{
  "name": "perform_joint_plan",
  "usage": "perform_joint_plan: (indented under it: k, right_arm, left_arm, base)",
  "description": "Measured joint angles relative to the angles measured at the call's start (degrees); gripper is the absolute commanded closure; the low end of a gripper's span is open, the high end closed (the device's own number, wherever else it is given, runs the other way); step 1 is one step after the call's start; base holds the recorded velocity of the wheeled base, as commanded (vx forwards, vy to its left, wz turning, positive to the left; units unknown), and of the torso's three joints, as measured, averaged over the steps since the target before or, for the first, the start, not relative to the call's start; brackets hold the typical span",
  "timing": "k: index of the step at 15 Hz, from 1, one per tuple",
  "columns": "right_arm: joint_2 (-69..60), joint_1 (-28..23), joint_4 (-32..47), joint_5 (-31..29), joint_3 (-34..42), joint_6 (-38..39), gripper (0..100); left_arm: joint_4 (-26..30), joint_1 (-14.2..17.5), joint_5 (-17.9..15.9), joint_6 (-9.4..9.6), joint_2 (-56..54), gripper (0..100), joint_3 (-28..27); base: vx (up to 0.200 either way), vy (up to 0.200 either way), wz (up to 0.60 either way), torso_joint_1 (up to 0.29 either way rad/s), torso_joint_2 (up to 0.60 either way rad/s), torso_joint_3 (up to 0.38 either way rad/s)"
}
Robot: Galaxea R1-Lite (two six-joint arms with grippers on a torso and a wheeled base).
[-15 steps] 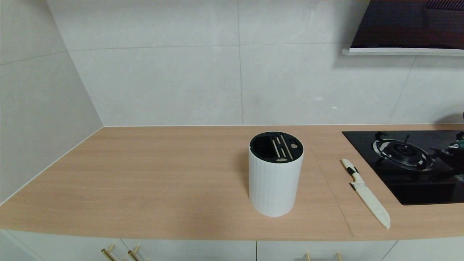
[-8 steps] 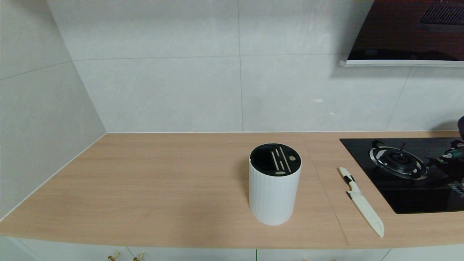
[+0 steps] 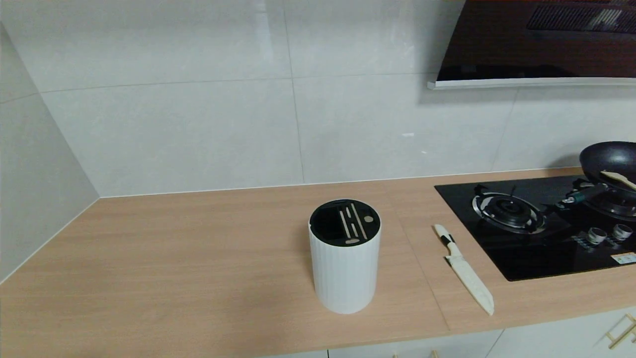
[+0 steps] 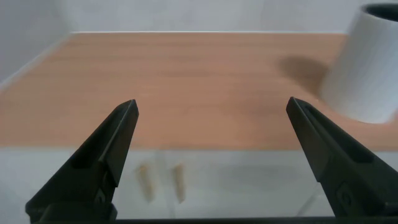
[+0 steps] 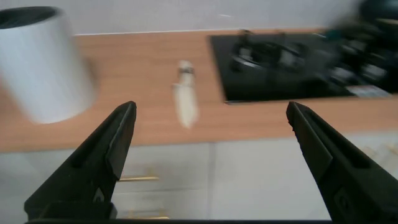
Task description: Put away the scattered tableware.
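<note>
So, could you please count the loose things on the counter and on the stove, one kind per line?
holder: 1
knife: 1
pan: 1
spatula: 1
total: 4

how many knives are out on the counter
1. The knife lies flat on the counter between the white holder and the stove; any inside the holder would be hidden.
</note>
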Motion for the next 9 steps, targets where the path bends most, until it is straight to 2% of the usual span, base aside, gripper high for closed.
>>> perform_joint_plan:
  k: [7, 9]
  right_arm:
    - [0.1, 0.0, 0.0, 0.3, -0.1, -1.5, 0]
    - [1.8, 0.3, 0.7, 0.8, -2.8, -0.7, 0]
  left_arm:
    - [0.0, 0.0, 0.0, -0.02, 0.0, 0, 0.0]
    - [0.0, 0.0, 0.0, -0.04, 0.0, 0, 0.0]
  base:
    - [0.000, 0.000, 0.00, 0.000, 0.00, 0.000]
    - [0.000, 0.000, 0.00, 0.000, 0.00, 0.000]
